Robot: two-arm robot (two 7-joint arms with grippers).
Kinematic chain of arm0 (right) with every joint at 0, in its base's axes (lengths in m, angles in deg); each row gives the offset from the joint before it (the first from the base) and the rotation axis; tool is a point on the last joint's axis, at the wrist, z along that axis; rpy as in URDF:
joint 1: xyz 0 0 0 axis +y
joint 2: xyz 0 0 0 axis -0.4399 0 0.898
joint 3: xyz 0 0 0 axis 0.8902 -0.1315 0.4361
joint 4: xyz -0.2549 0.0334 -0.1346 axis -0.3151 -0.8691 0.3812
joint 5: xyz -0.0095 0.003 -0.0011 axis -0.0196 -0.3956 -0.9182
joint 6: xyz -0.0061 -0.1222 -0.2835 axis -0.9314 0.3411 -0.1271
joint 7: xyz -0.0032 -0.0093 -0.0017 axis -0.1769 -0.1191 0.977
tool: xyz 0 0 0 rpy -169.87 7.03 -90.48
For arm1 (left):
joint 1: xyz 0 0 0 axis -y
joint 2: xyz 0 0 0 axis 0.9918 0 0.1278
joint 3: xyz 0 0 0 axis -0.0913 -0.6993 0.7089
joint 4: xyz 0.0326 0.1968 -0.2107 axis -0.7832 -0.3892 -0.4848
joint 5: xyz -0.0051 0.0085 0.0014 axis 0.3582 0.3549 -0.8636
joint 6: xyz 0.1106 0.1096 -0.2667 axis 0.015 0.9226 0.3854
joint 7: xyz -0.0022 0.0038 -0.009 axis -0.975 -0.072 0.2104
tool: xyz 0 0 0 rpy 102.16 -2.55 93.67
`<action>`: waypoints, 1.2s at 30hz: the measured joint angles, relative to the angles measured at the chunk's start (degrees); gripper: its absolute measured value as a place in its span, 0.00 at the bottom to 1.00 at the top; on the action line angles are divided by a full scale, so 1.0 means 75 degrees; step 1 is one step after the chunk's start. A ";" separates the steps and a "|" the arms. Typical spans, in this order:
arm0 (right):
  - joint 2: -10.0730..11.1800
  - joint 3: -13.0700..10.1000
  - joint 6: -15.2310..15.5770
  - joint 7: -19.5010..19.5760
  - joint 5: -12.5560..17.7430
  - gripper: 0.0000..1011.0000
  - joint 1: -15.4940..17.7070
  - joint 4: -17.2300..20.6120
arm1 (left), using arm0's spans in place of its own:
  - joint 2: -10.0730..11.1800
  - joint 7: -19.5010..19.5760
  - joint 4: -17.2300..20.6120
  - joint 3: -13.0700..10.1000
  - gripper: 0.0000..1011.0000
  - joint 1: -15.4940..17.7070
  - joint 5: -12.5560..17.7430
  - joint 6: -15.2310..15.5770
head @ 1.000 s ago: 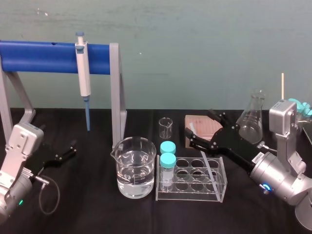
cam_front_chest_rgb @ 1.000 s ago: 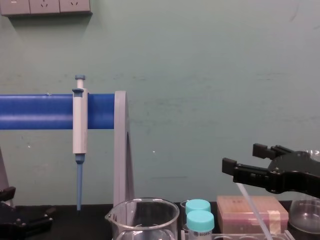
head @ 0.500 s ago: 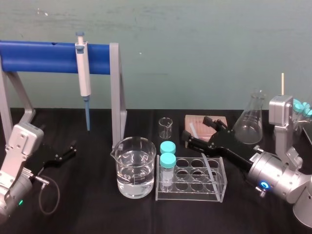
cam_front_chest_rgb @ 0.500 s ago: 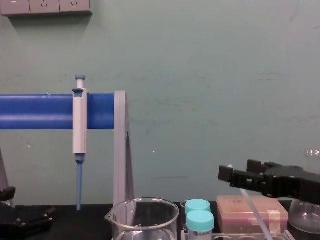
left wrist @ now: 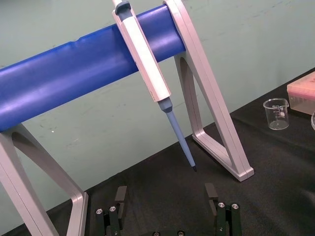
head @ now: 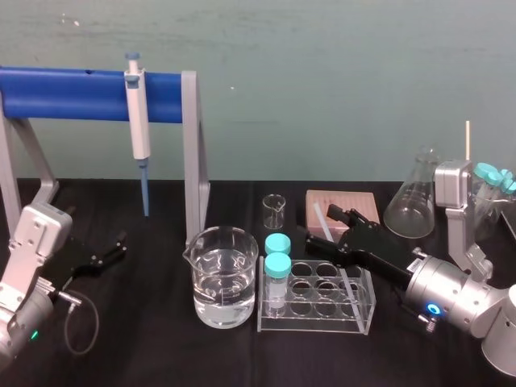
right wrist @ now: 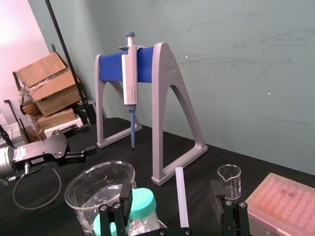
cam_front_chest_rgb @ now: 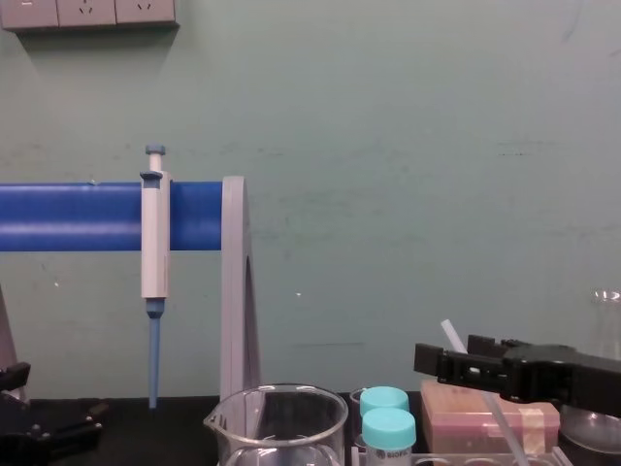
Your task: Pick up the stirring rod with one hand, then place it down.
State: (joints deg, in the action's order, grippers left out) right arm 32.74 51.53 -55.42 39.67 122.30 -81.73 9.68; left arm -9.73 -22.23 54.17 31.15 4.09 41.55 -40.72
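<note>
Straddling the stirring rod (right wrist: 182,196) leaning in the rack (head: 314,328), the right gripper (right wrist: 171,191) stands open; the left gripper (left wrist: 165,191) rests open.

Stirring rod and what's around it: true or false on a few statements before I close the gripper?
1. The stirring rod leans in the tube rack. True.
2. The right gripper is shut on the rod. False: its jaws are open, one on each side of the rod.
3. The pipette lies flat. False: it hangs on the blue stand.
4. The big beaker holds clear liquid. True.
5. The left gripper sits open at the far left. True.
</note>
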 joint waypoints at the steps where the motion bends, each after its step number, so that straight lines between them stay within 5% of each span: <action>1: 0.0006 0.0008 0.0005 0.0009 0.0009 0.99 -0.0001 -0.0002 | 0.0000 0.0000 0.0000 0.0000 0.99 0.0000 0.0000 0.0000; 36: 0.0063 0.0051 0.0088 0.0281 0.0071 0.99 -0.0021 -0.0099 | 0.0000 0.0000 0.0000 0.0000 0.99 0.0000 0.0000 0.0000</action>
State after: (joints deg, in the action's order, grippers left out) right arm 33.21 51.92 -54.76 41.77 122.83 -81.89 8.94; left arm -9.73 -22.23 54.17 31.15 4.09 41.55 -40.72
